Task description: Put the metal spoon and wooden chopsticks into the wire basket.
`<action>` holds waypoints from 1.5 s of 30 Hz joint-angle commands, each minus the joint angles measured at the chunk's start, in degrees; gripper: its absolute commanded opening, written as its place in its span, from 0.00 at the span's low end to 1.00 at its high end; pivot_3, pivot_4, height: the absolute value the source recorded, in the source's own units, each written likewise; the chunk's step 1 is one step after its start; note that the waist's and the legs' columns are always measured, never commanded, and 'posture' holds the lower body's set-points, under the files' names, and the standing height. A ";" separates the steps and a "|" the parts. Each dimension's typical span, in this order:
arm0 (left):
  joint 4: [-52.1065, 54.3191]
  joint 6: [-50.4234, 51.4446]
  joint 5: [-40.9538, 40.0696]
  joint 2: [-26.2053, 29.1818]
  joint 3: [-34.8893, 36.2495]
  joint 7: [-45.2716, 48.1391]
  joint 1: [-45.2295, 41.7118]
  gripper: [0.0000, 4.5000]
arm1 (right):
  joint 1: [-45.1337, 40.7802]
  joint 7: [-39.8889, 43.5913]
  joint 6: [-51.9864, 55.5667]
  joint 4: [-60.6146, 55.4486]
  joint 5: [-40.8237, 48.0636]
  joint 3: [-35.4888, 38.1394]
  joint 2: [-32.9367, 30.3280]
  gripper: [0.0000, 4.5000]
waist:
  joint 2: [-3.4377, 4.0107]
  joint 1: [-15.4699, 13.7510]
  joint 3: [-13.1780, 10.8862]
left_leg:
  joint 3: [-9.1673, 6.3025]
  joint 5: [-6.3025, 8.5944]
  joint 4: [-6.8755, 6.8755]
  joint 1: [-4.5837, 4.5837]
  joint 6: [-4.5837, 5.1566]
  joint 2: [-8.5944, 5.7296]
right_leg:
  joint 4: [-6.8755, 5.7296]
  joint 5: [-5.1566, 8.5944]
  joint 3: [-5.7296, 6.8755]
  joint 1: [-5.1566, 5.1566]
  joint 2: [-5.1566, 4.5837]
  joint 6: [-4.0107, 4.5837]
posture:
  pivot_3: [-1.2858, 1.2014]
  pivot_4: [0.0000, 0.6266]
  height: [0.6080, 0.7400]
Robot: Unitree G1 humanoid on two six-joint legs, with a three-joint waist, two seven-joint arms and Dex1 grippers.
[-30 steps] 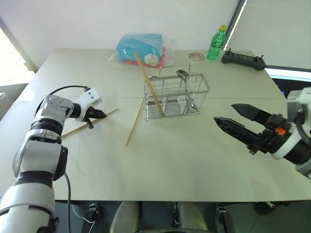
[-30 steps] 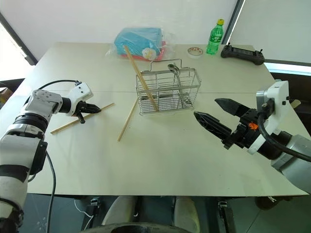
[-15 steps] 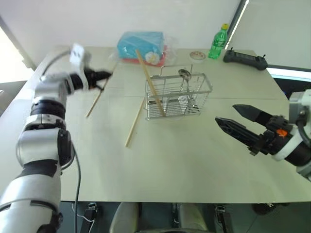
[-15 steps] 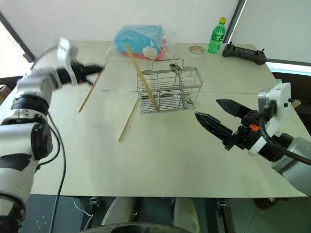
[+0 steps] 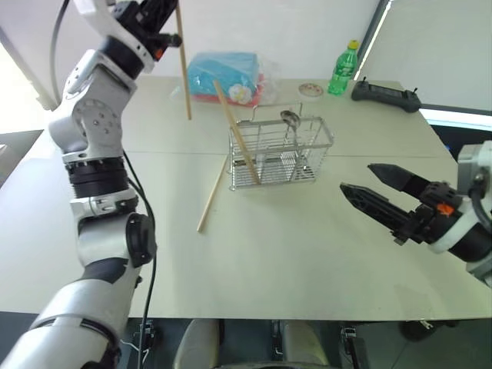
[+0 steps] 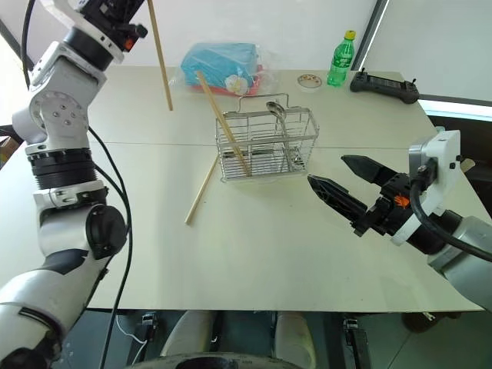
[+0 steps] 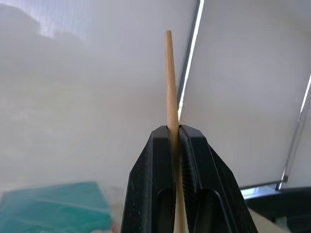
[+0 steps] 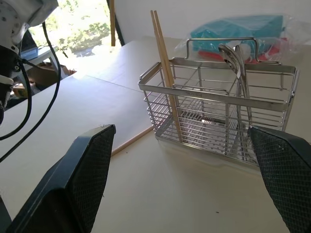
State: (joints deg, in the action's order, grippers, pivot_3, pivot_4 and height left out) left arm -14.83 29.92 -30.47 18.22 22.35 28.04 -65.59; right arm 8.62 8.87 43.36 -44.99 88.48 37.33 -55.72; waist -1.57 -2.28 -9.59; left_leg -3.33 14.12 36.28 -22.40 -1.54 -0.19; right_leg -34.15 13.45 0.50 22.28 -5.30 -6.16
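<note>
The wire basket [image 5: 280, 150] stands mid-table. Two wooden chopsticks [image 5: 235, 131] lean in its left end, and the metal spoon [image 5: 290, 118] stands bowl-up near its middle. High over the table's far left, my left gripper [image 5: 157, 11] is shut on another chopstick [image 5: 183, 65], which hangs almost upright; the left wrist view shows that stick [image 7: 171, 92] pinched between the fingers [image 7: 150, 174]. One more chopstick [image 5: 213, 194] lies flat on the table left of the basket. To the basket's right, my right gripper [image 5: 356, 178] is open, level and pointing at it.
A blue plastic-wrapped packet [image 5: 223, 73] lies behind the basket. At the table's far right sit a small round lid [image 5: 310, 89], a green bottle [image 5: 343, 68] and a black controller [image 5: 384, 94].
My left arm has lifted a chopstick off the table's left side and swung it up high, turning it from lying flat to nearly upright. The right gripper has stayed still.
</note>
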 commanded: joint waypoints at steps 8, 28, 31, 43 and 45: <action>2.35 -9.91 2.18 -8.87 -7.83 -2.49 1.12 0.03 | 0.04 -2.21 -2.26 -1.71 1.73 1.25 0.13 1.00 | -0.01 -0.04 -0.01 | 0.05 0.00 -0.05 -0.06 0.00 -0.08 | 0.09 0.00 -0.07 0.04 0.00 0.03 | 0.52 0.24 0.85; -4.07 -24.41 9.65 -19.74 -18.04 -1.07 11.68 0.09 | 3.28 -8.41 -6.21 -3.72 5.00 2.47 0.79 1.00 | 0.05 -0.05 0.02 | 0.04 0.02 -0.09 -0.10 0.04 -0.04 | 0.15 0.01 -0.11 0.11 0.08 0.06 | 0.52 0.24 0.85; -3.07 -23.46 8.93 -19.24 -17.62 -1.12 12.02 0.34 | 3.72 -8.22 -6.24 -3.62 4.89 2.64 0.61 1.00 | 0.08 -0.06 0.03 | 0.03 0.02 -0.06 -0.04 0.04 -0.02 | 0.14 0.01 -0.11 0.02 0.10 0.06 | 0.52 0.24 0.85; 3.71 -16.55 5.48 -12.82 -14.31 -2.89 8.93 1.00 | 1.61 -7.80 -6.41 -1.95 4.39 0.70 0.03 1.00 | 0.08 0.01 0.03 | 0.03 0.02 -0.07 -0.07 0.04 -0.03 | 0.16 0.01 -0.12 0.04 0.11 0.06 | 0.52 0.24 0.85; 5.14 -13.72 4.40 -10.24 -13.22 -3.31 7.63 1.00 | 1.02 -7.94 -6.31 -1.94 4.29 0.21 -0.02 1.00 | 0.07 0.18 0.02 | 0.03 0.02 -0.06 -0.07 0.04 -0.02 | 0.15 0.01 -0.12 0.06 0.12 0.06 | 0.52 0.24 0.85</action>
State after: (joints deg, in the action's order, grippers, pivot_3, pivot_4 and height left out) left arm -13.68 14.82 -24.54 6.55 6.81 25.24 -55.11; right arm 10.54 0.80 38.38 -46.83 92.50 36.96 -55.15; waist -1.49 -2.10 -9.57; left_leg -3.30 14.14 36.21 -22.46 -1.49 -0.19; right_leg -34.02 13.46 0.37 22.35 -5.16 -6.10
